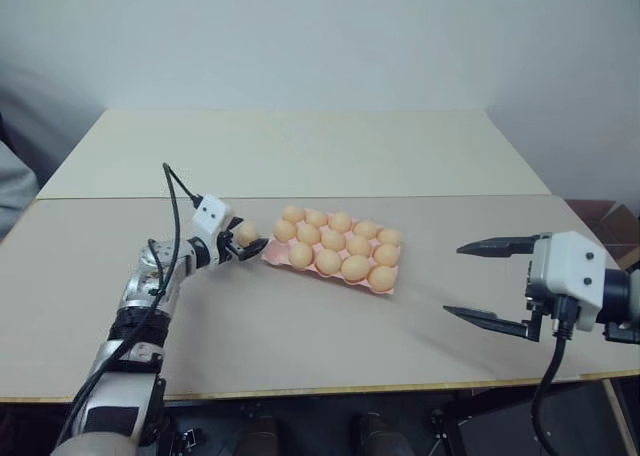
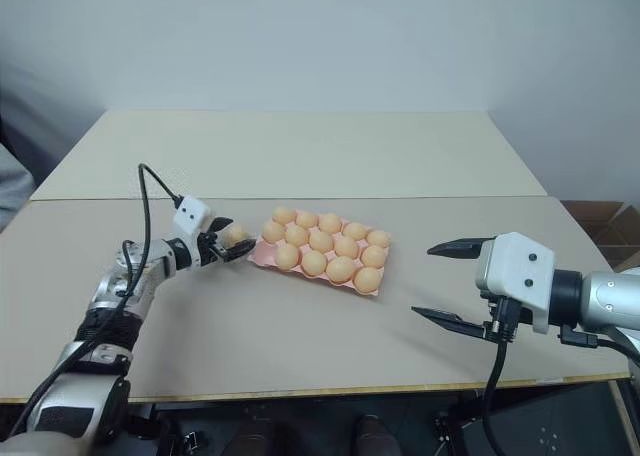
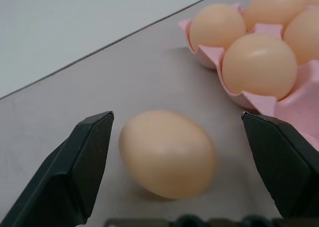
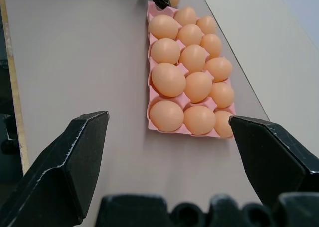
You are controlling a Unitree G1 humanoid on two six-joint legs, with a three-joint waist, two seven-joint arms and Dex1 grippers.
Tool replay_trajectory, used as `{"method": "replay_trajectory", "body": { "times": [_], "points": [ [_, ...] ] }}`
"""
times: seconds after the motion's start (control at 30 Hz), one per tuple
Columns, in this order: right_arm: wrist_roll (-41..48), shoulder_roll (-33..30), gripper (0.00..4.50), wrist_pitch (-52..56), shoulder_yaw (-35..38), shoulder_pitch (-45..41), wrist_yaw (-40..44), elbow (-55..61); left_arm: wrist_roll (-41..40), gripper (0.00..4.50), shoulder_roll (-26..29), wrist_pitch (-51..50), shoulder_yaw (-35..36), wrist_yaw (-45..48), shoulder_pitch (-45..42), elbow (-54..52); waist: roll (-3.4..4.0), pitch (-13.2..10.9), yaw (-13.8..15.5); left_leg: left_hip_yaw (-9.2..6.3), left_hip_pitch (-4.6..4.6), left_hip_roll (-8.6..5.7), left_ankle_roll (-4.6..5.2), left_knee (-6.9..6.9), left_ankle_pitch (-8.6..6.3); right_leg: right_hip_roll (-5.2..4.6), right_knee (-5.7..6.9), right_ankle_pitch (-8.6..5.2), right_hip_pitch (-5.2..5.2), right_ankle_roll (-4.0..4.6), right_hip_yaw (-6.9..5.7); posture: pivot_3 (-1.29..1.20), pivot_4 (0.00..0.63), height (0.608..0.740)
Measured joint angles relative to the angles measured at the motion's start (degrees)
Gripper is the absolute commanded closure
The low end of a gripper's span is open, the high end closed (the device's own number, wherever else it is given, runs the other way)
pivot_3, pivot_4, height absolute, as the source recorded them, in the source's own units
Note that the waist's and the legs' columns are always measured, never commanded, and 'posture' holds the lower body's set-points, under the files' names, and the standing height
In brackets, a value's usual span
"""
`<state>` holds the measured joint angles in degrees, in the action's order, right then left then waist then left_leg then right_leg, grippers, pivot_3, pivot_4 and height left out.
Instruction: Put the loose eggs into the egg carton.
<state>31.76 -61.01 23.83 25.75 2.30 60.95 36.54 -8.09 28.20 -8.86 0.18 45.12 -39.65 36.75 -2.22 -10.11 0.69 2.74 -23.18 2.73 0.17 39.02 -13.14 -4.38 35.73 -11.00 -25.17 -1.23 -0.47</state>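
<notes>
One loose egg (image 3: 167, 155) lies on the tan table just left of the egg carton (image 1: 340, 279), a pink tray with several eggs in its cups. My left gripper (image 1: 245, 239) is open and down at the table, one black finger (image 3: 79, 162) on each side of that egg with a gap on both sides. The same egg (image 2: 234, 235) sits close to the carton's left corner. My right gripper (image 1: 455, 280) hangs open and empty above the table, to the right of the carton (image 4: 151, 93).
The table's front edge (image 1: 330, 388) runs close below both arms. A second, paler table (image 1: 300, 151) adjoins at the back. Brown boxes (image 1: 612, 226) stand off the right side.
</notes>
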Motion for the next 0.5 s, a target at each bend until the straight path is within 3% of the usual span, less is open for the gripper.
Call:
{"method": "replay_trajectory", "body": {
  "times": [0.17, 0.27, 0.43, 0.5],
  "points": [
    [0.0, 0.2, 0.00, 0.2, 0.9, 1.6, -0.2, 0.8, 1.9, 0.02, -1.6, 3.2, -0.9, 0.2, -2.6, 7.1, -0.03, 0.0, 0.0, 0.00, -0.01, -0.01, 0.00, 0.02, 0.00, -0.01, 0.00, 0.00, 0.01, -0.01, 0.00, 0.00, 0.150, 0.740],
    [0.0, 0.3, 0.00, 0.2, 1.9, 2.0, -0.3, 1.4, 2.5, 0.63, -1.8, 5.3, -0.9, -0.2, -3.5, 8.8, -0.03, 0.0, 0.1, 0.00, 0.00, -0.01, 0.00, 0.02, 0.00, -0.01, 0.00, 0.01, 0.01, -0.01, 0.00, 0.00, 0.150, 0.740],
    [0.0, 0.7, 0.00, 0.4, 2.1, 2.3, -0.6, 1.4, 2.8, 2.22, -2.5, 8.7, -0.7, -0.8, -3.5, 10.0, -0.05, 0.0, 0.0, 0.00, 0.00, -0.01, 0.00, 0.01, 0.00, -0.01, 0.00, 0.01, 0.00, -0.01, 0.00, 0.00, 0.150, 0.740],
    [0.0, 0.7, 0.00, 0.4, 2.1, 2.3, -0.9, 1.4, 3.0, 2.48, -2.5, 9.4, -0.7, -0.9, -3.5, 10.5, -0.05, 0.0, 0.0, 0.00, 0.00, 0.00, 0.00, 0.01, 0.00, 0.00, 0.01, 0.01, 0.00, -0.01, 0.00, 0.00, 0.150, 0.740]
  ]
}}
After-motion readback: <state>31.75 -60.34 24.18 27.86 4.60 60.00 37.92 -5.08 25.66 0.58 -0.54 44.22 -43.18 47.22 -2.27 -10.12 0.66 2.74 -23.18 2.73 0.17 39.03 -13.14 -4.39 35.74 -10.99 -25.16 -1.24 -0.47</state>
